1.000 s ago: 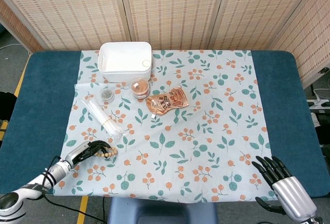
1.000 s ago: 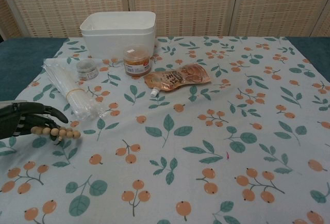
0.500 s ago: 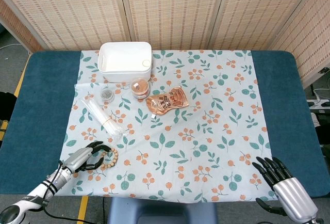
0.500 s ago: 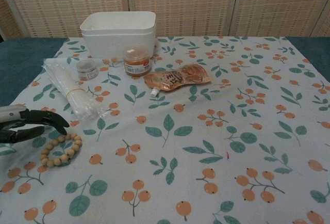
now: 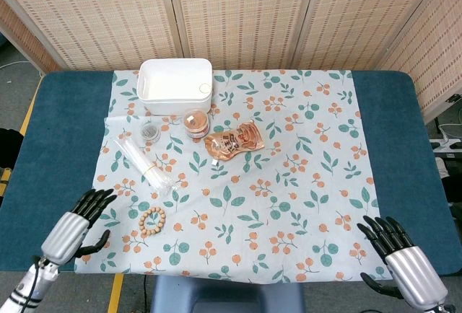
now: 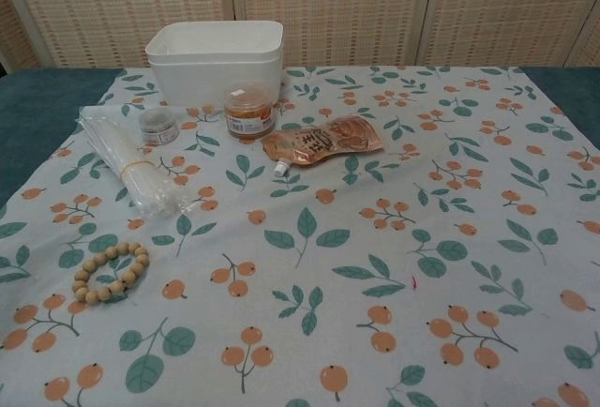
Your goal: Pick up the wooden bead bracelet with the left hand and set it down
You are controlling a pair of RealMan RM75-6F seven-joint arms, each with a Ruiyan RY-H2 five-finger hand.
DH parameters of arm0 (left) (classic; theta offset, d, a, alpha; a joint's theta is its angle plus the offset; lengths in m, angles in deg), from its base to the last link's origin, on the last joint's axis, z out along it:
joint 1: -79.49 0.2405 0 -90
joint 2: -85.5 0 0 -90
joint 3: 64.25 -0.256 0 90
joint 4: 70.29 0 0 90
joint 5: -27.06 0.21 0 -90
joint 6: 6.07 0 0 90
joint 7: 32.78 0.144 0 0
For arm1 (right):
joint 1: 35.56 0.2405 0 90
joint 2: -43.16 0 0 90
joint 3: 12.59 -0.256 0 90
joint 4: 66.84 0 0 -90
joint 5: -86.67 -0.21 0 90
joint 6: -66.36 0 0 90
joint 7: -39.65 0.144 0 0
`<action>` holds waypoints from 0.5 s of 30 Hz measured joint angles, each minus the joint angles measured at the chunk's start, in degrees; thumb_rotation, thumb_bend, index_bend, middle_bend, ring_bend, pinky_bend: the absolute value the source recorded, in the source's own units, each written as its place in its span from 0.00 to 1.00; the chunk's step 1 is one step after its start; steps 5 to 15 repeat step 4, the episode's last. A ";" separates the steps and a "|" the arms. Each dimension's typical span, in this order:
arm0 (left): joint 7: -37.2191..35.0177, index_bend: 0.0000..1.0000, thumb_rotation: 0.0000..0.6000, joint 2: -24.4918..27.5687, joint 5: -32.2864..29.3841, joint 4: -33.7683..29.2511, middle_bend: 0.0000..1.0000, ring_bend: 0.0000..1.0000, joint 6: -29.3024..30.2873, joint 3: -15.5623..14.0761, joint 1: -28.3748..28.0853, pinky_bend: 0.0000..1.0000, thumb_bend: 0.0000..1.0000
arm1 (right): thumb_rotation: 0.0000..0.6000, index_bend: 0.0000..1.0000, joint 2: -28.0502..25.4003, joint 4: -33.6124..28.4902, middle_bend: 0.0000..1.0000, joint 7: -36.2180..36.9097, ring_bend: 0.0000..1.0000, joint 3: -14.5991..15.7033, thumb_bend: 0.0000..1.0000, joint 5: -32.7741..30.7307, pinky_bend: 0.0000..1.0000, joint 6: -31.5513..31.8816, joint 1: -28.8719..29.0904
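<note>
Since the earlier frames the left hand (image 5: 78,221) has released the wooden bead bracelet (image 5: 151,221) and drawn back to the near left; it no longer appears in the chest view. The left hand now sits over the left edge of the floral cloth (image 5: 303,154), fingers spread apart and holding nothing, clear of the bracelet.

The wooden bead bracelet lies flat on the cloth as a closed ring, just right of the left hand and near the front left part of the cloth. In the chest view it lies at the near left (image 6: 111,273), apart from everything else.

Beyond the bracelet, a clear packet of thin sticks (image 5: 143,164) lies diagonally on the cloth. Farther back stand a small grey-lidded jar (image 5: 150,133) and an orange-lidded jar (image 5: 196,122), with an orange pouch (image 5: 232,140) lying flat to their right. A white rectangular tub (image 5: 175,86) stands at the far side of the cloth.

The right hand (image 5: 401,258) hovers over the near right corner of the bench (image 5: 404,133), fingers extended and apart, holding nothing.
</note>
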 measured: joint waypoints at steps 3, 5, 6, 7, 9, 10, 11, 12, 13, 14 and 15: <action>6.77 0.00 0.94 -1.32 -0.86 -0.64 0.00 0.00 -1.45 2.00 2.86 0.00 0.53 | 0.77 0.00 0.79 0.01 0.00 -1.78 0.00 -1.17 0.20 -1.61 0.00 0.41 -0.36; 8.45 0.00 0.94 -1.78 -1.24 -0.86 0.00 0.00 -1.84 2.57 3.81 0.00 0.53 | 0.77 0.00 1.11 0.01 0.00 -2.28 0.00 -1.55 0.20 -2.15 0.00 0.55 -0.51; 8.45 0.00 0.94 -1.78 -1.24 -0.86 0.00 0.00 -1.84 2.57 3.81 0.00 0.53 | 0.77 0.00 1.11 0.01 0.00 -2.28 0.00 -1.55 0.20 -2.15 0.00 0.55 -0.51; 8.45 0.00 0.94 -1.78 -1.24 -0.86 0.00 0.00 -1.84 2.57 3.81 0.00 0.53 | 0.77 0.00 1.11 0.01 0.00 -2.28 0.00 -1.55 0.20 -2.15 0.00 0.55 -0.51; 8.45 0.00 0.94 -1.78 -1.24 -0.86 0.00 0.00 -1.84 2.57 3.81 0.00 0.53 | 0.77 0.00 1.11 0.01 0.00 -2.28 0.00 -1.55 0.20 -2.15 0.00 0.55 -0.51; 8.45 0.00 0.94 -1.78 -1.24 -0.86 0.00 0.00 -1.84 2.57 3.81 0.00 0.53 | 0.77 0.00 1.11 0.01 0.00 -2.28 0.00 -1.55 0.20 -2.15 0.00 0.55 -0.51; 8.45 0.00 0.94 -1.78 -1.24 -0.86 0.00 0.00 -1.84 2.57 3.81 0.00 0.53 | 0.77 0.00 1.11 0.01 0.00 -2.28 0.00 -1.55 0.20 -2.15 0.00 0.55 -0.51; 8.45 0.00 0.94 -1.78 -1.24 -0.86 0.00 0.00 -1.84 2.57 3.81 0.00 0.53 | 0.77 0.00 1.11 0.01 0.00 -2.28 0.00 -1.55 0.20 -2.15 0.00 0.55 -0.51; 8.45 0.00 0.94 -1.78 -1.24 -0.86 0.00 0.00 -1.84 2.57 3.81 0.00 0.53 | 0.77 0.00 1.11 0.01 0.00 -2.28 0.00 -1.55 0.20 -2.15 0.00 0.55 -0.51; 8.45 0.00 0.94 -1.78 -1.24 -0.86 0.00 0.00 -1.84 2.57 3.81 0.00 0.53 | 0.77 0.00 1.11 0.01 0.00 -2.28 0.00 -1.55 0.20 -2.15 0.00 0.55 -0.51; 8.45 0.00 0.94 -1.78 -1.24 -0.86 0.00 0.00 -1.84 2.57 3.81 0.00 0.53 | 0.77 0.00 1.11 0.01 0.00 -2.28 0.00 -1.55 0.20 -2.15 0.00 0.55 -0.51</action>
